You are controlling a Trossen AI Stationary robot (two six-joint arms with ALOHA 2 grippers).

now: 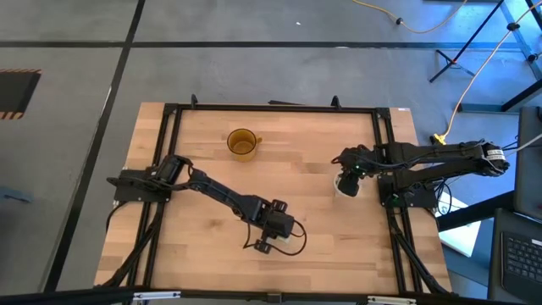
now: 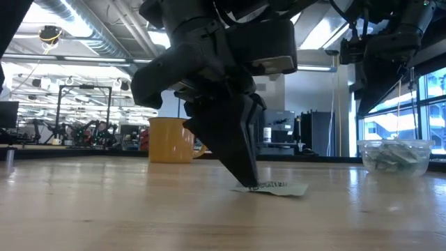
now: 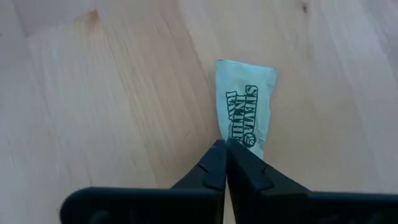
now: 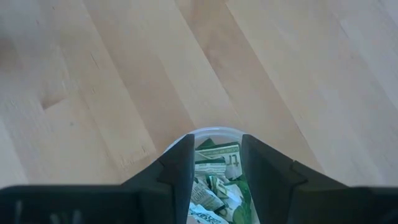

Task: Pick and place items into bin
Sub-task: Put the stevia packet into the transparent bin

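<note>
One pale green and white packet [image 3: 245, 102] lies on the wooden table near its front middle, also seen in the low view [image 2: 275, 187]. My left gripper [image 3: 226, 149] stands at the packet's near end, tips down at the table [image 2: 247, 181], shut on it. The bin, a clear cup [image 2: 394, 155] holding several packets [image 4: 214, 177], stands on its base at the table's right. My right gripper [image 4: 217, 140] hangs open above the bin [image 1: 345, 185], its fingers over the rim, touching nothing. My left gripper pinches the packet's end nearest to it [image 3: 239, 138] between its two fingertips. The fingers come slanting down from above and point along the packet's length. The packet lies on the table, stretching away from the fingertips, its far end [image 3: 247, 66] free.
An amber cup with a handle [image 1: 242, 142] stands at the far middle of the table, well apart from both arms. Black frame rails [image 1: 161, 169] run along the table's left, right and far sides. Bare wood lies between the two grippers.
</note>
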